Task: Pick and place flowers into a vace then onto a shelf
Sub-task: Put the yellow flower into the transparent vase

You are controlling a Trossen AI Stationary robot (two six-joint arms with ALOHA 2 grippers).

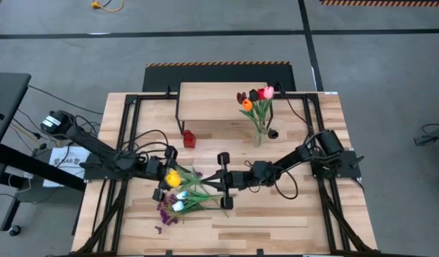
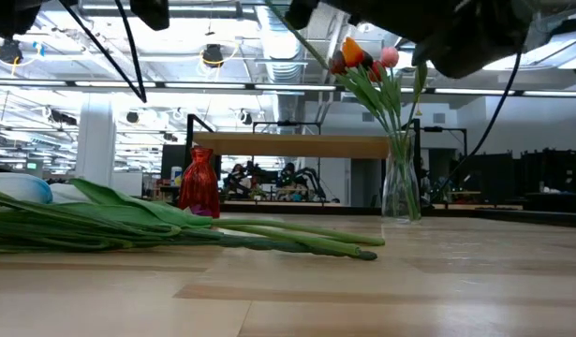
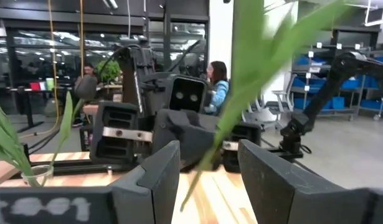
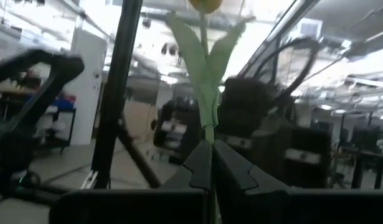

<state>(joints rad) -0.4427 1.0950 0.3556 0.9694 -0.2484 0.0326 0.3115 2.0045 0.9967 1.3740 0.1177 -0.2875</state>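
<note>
**Both grippers on 1 yellow tulip above the loose flowers**

The left gripper point(image 1: 164, 173) hangs at about 8 o'clock from the table's centre, and the right gripper point(image 1: 223, 179) faces it from the 4 o'clock side. Between them runs a yellow tulip point(image 1: 173, 178), its bloom by the left gripper. In the right wrist view the right gripper's fingers point(image 4: 200, 168) are clenched on the green stem point(image 4: 208, 118). In the left wrist view the left gripper's fingers point(image 3: 157, 177) stand partly apart with a leaf point(image 3: 253, 87) passing between them; contact cannot be told.

The remaining loose flowers point(image 1: 182, 201) lie flat on the table point(image 1: 290, 221) just below, toward 7 o'clock. A glass vase point(image 2: 401, 187) already holds tulips point(image 1: 256, 100) at 1 o'clock, just beside the shelf point(image 1: 219, 100). A small red vase point(image 1: 189, 138) stands at 11 o'clock.
</note>
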